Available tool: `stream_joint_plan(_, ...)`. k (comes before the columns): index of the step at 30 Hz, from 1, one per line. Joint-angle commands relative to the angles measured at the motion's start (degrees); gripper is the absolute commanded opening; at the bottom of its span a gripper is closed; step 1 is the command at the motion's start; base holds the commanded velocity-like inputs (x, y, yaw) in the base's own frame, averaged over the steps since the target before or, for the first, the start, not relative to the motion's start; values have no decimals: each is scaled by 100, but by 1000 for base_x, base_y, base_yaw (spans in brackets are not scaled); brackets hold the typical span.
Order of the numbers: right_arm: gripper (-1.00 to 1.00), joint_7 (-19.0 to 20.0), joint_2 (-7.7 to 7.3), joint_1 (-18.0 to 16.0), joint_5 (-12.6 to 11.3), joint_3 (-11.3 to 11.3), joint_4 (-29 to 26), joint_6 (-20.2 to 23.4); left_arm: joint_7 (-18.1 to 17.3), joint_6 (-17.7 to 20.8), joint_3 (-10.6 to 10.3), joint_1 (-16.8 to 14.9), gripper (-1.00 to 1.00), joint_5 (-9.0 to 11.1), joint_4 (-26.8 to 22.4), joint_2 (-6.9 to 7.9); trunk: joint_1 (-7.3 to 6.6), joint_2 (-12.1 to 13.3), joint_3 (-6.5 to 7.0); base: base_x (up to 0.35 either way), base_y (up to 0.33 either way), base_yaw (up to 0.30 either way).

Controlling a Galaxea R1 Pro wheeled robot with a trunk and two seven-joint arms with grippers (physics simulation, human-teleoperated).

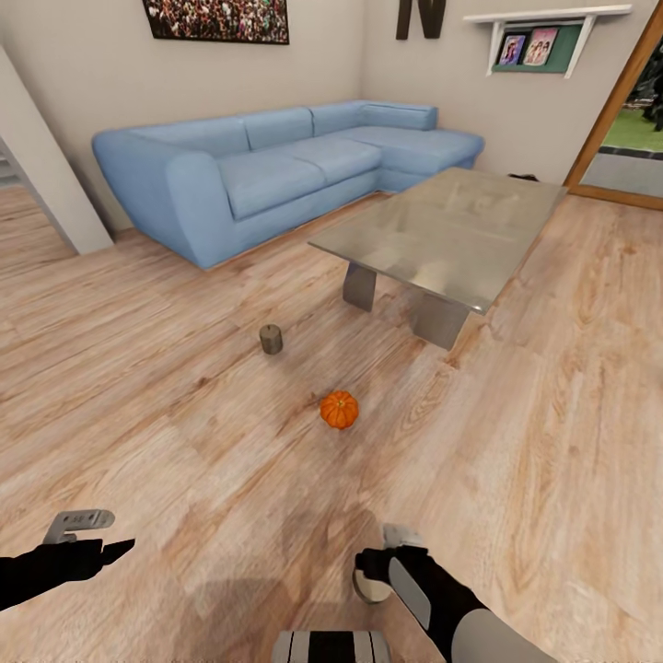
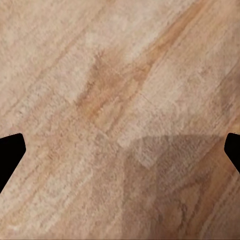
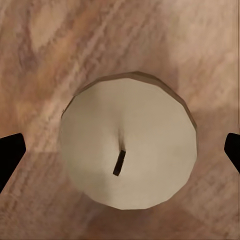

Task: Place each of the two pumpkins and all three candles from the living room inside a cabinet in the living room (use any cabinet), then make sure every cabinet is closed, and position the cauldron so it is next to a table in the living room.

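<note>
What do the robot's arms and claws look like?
The left gripper has matte black, pointed fingers and a light grey metal piece on top. The right gripper is black too, with a grey plate along it, on a pale grey rounded forearm. No cables or markings show.

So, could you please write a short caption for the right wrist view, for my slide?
Right end effector open above a pale candle with a dark wick, standing on the wood floor.

a home living room: blue corner sofa (image 1: 276, 166), glass coffee table (image 1: 442, 235).
</note>
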Motion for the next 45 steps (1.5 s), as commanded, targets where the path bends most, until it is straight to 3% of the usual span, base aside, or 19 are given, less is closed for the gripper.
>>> stream_joint_plan(1, 100, -53, -22, -5, -60, 46, -11, 17, -42, 32, 8, -4, 100, -25, -7, -1, 1, -3, -27, 0, 0, 0)
stream_joint_plan(26, 100, -53, -51, -140, -43, 56, -6, 57, -44, 31, 8, -4, 100, -16, -51, -1, 14, -10, -138, 0, 0, 0)
stream_joint_plan(33, 100, -53, -48, -142, -42, 57, -3, 60, -42, 31, 8, -4, 100, -16, -55, -1, 32, -20, -293, 0, 0, 0)
stream_joint_plan(45, 100, -53, -39, -142, -38, 57, -3, 60, -50, 31, 16, -4, 100, -8, -72, 7, 35, -21, -315, 0, 0, 0)
